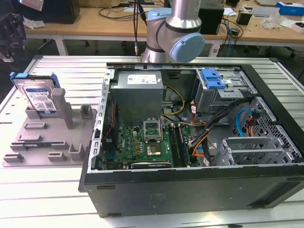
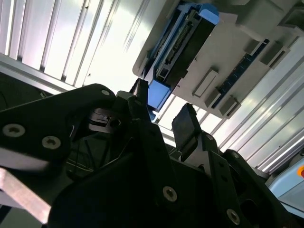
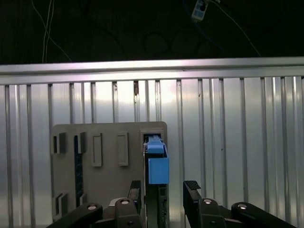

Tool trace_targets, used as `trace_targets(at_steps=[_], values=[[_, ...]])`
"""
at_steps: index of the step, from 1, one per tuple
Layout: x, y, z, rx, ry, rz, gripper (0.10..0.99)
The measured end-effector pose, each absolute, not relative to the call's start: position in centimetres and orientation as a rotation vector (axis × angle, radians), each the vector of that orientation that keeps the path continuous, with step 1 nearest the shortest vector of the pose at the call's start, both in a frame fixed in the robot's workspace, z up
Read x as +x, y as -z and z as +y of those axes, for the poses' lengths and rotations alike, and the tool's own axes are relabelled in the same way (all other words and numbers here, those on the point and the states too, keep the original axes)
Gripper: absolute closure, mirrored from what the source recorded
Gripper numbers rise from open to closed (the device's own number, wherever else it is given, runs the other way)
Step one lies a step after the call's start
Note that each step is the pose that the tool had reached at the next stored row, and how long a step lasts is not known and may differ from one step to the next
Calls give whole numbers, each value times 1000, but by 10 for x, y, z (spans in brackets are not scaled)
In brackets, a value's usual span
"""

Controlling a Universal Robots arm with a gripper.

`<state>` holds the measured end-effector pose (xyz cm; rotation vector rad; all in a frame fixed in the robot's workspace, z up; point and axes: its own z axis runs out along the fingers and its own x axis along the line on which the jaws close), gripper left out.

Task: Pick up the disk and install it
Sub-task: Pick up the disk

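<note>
**Finding.** The gripper (image 3: 164, 190) has its fingers (image 3: 192, 190) apart and holds nothing. The disk (image 1: 40, 97) stands on edge in a slot of the grey fixture (image 1: 52, 137), at the exterior view's left and well apart from the open computer case (image 1: 190, 187). In both wrist views the disk's blue frame lines up with the gap between the fingers, but sits nearer one finger than the other.

**Risks, as I judge them.**
- With that offset, one finger may strike the top of the frame instead of passing beside it. That could tip the disk in its slot or shift the fixture, which looks merely laid on the table.
- A grip taken only on the blue plastic could flex and let the disk swing.
- The grey post (image 1: 59, 102) just beside the disk leaves you little room on that side.
- Inside the case, loose cables (image 1: 204, 137) lie near the drive cage (image 1: 223, 95) and could snag a carried disk.

**Surface.** The ribbed aluminium table (image 1: 47, 199) is hard and smooth, so expect things to slide.

**Room.** Cluttered wooden benches (image 1: 95, 21) stand behind the arm (image 1: 175, 28).
</note>
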<state>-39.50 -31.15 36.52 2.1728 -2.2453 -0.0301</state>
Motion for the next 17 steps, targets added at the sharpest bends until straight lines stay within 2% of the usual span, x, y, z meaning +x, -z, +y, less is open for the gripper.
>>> trace_targets(at_steps=[17], values=[[-397,-352,-312,2163,30,-2255,604]])
